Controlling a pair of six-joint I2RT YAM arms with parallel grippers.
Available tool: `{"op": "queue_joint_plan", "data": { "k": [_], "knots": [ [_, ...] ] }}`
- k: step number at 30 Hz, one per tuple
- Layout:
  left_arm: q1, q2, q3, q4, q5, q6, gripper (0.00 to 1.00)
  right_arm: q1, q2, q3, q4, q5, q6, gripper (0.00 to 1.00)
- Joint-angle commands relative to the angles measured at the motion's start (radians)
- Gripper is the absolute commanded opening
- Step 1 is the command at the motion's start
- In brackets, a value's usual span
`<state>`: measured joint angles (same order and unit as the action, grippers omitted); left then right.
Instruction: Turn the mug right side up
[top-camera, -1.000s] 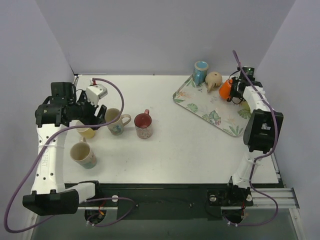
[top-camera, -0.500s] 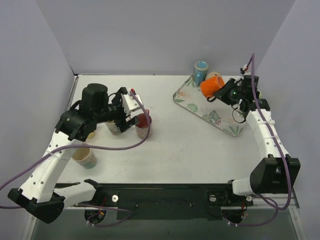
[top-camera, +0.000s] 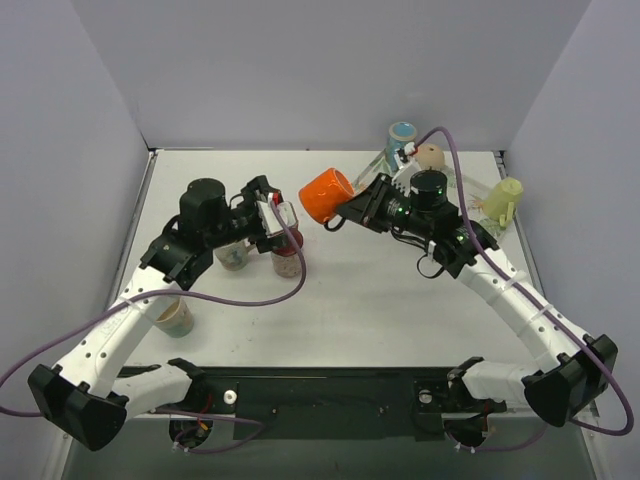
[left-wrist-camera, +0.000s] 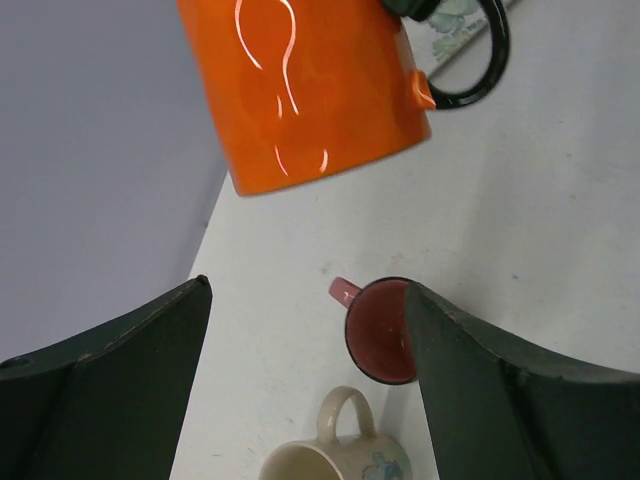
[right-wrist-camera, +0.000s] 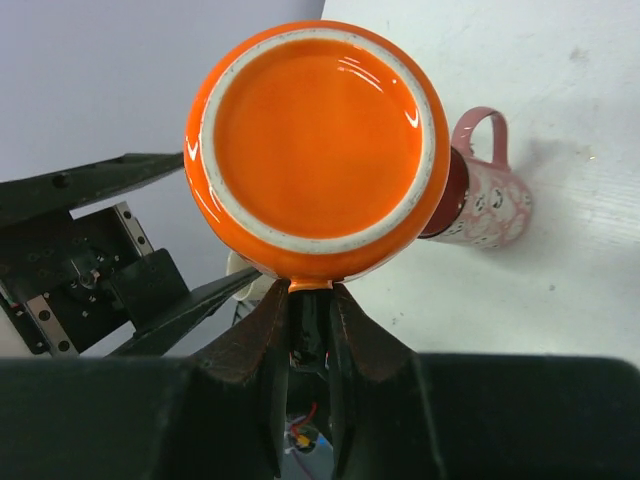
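The left gripper (left-wrist-camera: 307, 288) stands wide open with nothing in it, poised above a red mug (left-wrist-camera: 380, 335) and a cream mug (left-wrist-camera: 335, 465) that sit on the tabletop (top-camera: 400, 300). Just ahead of its fingers and higher up hangs the orange mug (top-camera: 322, 197), clear of the tabletop and tipped on its side, neither upright nor fully inverted. To the right, the right gripper (right-wrist-camera: 309, 292) is pinched shut on the mug's black handle (left-wrist-camera: 497, 55), with the mug's base turned back toward that wrist. The mug looks like glazed ceramic: rigid, fairly heavy for a handle pinch, glossy and probably slippery, and liable to chip if dropped. Held by the handle alone it may swing, so the open gripper would likely do better spanning the body with a firm squeeze.
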<state>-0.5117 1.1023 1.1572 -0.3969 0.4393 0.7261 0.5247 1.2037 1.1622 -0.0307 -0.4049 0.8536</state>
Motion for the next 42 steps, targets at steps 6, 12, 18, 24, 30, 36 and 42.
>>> {"op": "queue_joint_plan", "data": {
  "k": [6,12,18,24,30,36,42],
  "knots": [
    [-0.011,0.031,-0.047,0.303,-0.080,0.025,0.89,0.083,0.062,0.114,0.204,0.113,0.151,0.00],
    [-0.013,0.060,-0.014,0.322,-0.126,0.027,0.89,0.122,0.082,0.134,0.199,0.107,0.147,0.00],
    [-0.013,0.074,-0.013,0.340,-0.157,0.022,0.89,0.153,0.099,0.134,0.212,0.100,0.157,0.00],
    [-0.013,0.070,0.009,0.340,-0.201,0.038,0.89,0.179,0.138,0.151,0.232,0.066,0.176,0.00],
    [-0.016,0.013,-0.079,0.458,-0.237,0.059,0.87,0.178,0.165,0.142,0.236,0.051,0.186,0.00],
    [-0.036,-0.070,-0.282,0.656,-0.257,0.065,0.87,0.196,0.189,0.177,0.226,0.037,0.196,0.00],
    [-0.053,-0.110,-0.438,0.923,-0.306,0.045,0.87,0.198,0.174,0.175,0.172,0.043,0.164,0.00]
  ]
}}
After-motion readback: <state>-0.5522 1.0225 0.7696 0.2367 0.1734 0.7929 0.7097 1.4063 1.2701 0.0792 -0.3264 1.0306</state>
